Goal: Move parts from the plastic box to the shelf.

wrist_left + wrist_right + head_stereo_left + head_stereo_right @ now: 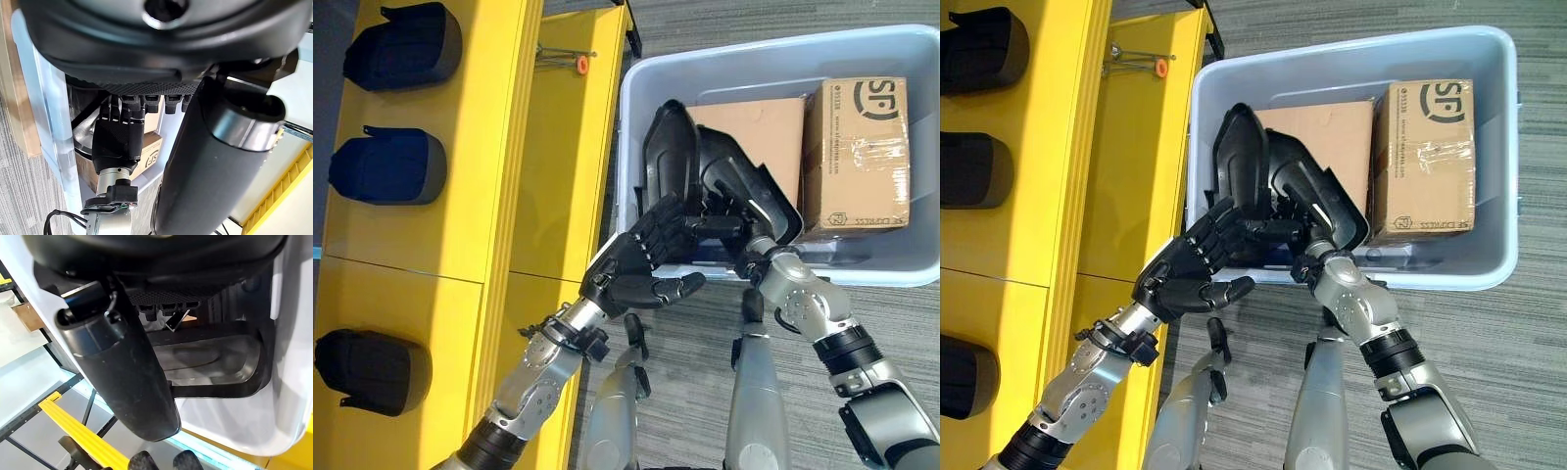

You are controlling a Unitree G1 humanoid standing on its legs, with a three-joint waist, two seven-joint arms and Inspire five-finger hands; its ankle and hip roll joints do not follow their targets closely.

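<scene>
A grey plastic box point(901, 269) stands on the carpet, holding large black moulded parts and cardboard boxes. One black part point(671, 157) stands on edge at the box's near left corner, with a second black part point(749, 186) leaning beside it. My left hand point(631, 264) is open at that corner, straight fingers laid against the upright part and the thumb sticking out. My right hand point(746, 257) reaches over the near wall under the leaning part. In the left wrist view the right hand point(117, 142) shows straight fingers reaching behind my left hand's palm.
A yellow shelf point(480, 147) runs along the left, carrying three dark parts point(401, 44) point(389, 166) point(372, 370). A small orange-tipped metal piece point(580, 64) lies at its far end. Two cardboard boxes point(857, 147) point(754, 132) fill the plastic box's far right.
</scene>
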